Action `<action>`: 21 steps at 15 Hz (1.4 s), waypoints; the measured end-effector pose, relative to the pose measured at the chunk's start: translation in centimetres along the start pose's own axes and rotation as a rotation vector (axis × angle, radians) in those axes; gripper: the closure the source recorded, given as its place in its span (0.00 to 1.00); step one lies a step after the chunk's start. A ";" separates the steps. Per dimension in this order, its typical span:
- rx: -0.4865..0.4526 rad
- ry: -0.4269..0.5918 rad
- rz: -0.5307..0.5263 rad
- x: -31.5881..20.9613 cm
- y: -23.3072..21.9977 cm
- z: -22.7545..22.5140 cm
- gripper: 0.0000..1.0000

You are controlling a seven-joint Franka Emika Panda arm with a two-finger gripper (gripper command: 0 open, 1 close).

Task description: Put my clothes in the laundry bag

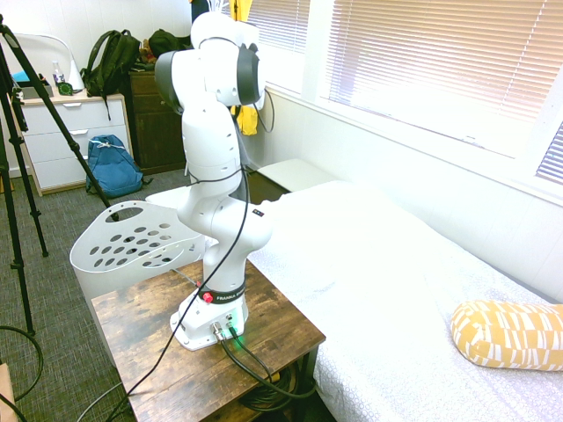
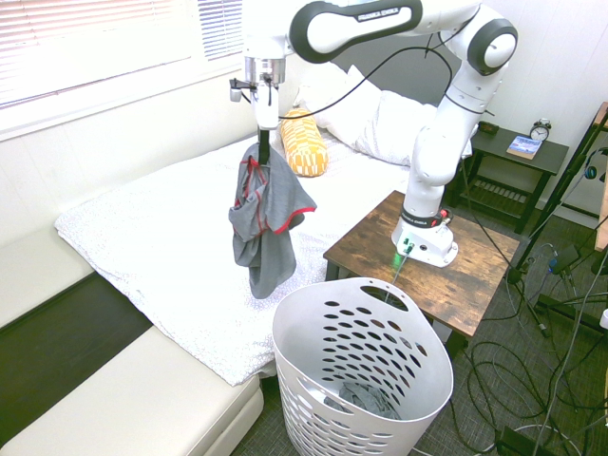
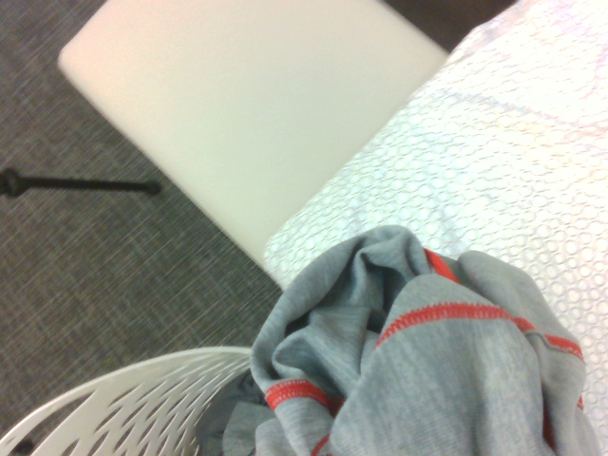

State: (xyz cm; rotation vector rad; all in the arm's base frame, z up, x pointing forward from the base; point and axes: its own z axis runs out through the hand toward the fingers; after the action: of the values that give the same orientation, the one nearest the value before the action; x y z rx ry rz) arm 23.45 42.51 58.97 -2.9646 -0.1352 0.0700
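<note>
Basket first: we note the white laundry bag (image 2: 366, 380) nearest the second exterior camera, on the floor beside the wooden table (image 2: 475, 275), with some fabric already at its bottom. Past it we see the gripper (image 2: 263, 142) clamped on the grey, red-trimmed clothes (image 2: 266, 218), which dangle above the bed (image 2: 161, 237) edge. Farthest lies a yellow pillow (image 2: 304, 142).

Gripper (image 2: 263, 144) points straight down, fingers closed on top of grey garment (image 2: 264, 220) with red trim. Garment hangs free in air above bed's (image 2: 161, 237) foot corner. White laundry basket (image 2: 361, 375) stands on floor beside that corner, grey fabric inside.
</note>
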 end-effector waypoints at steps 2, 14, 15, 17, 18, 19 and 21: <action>-0.011 -0.006 -0.059 -6.0 -1.4 -0.6 1.00; -0.128 -0.107 -0.220 -22.8 -3.2 7.3 1.00; -0.145 -0.108 -0.208 -22.6 -2.7 9.0 1.00; -0.169 -0.128 -0.178 -21.8 -1.6 11.7 1.00; -0.171 -0.133 -0.172 -21.6 -1.3 12.4 1.00; -0.173 -0.134 -0.171 -21.6 -1.2 12.7 1.00; -0.172 -0.138 -0.173 -21.8 -1.3 12.8 0.00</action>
State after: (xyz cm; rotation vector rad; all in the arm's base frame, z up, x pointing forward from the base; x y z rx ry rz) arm 0.99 43.86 47.47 -3.1026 -0.4354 0.2522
